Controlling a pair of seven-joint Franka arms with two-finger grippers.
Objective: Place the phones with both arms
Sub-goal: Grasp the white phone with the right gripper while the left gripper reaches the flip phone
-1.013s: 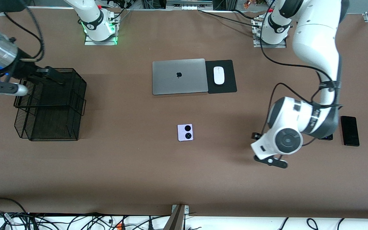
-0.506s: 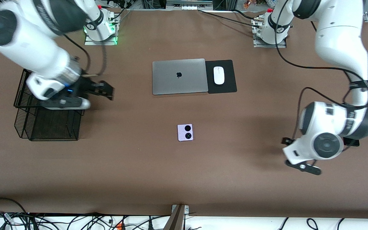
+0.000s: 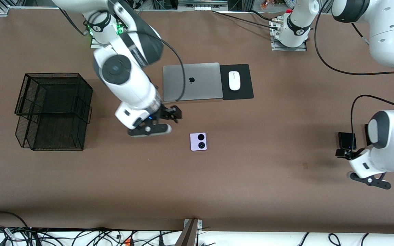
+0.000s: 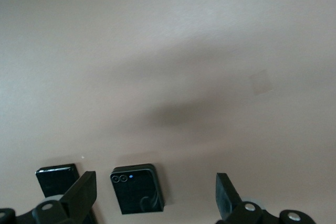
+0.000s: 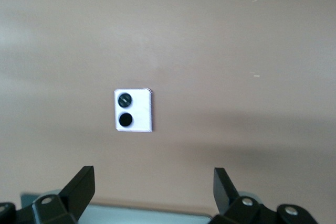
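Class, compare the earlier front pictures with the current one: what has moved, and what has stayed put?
The right gripper swung from over the wire basket toward the lilac phone, open and empty. The left gripper moved toward its own end of the table, uncovering the small black phone; also open and empty. Phones, laptop and mouse stayed put.

Mouse (image 3: 234, 80) beside laptop (image 3: 191, 81); lilac phone (image 3: 198, 141) nearer the camera; mesh basket (image 3: 54, 111) toward the right arm's end

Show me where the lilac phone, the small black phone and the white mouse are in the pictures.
lilac phone (image 3: 198, 141), front view, middle of its back, between the two black circles.
small black phone (image 4: 136, 188), left wrist view, middle of its back.
white mouse (image 3: 234, 80), front view, middle of its top.
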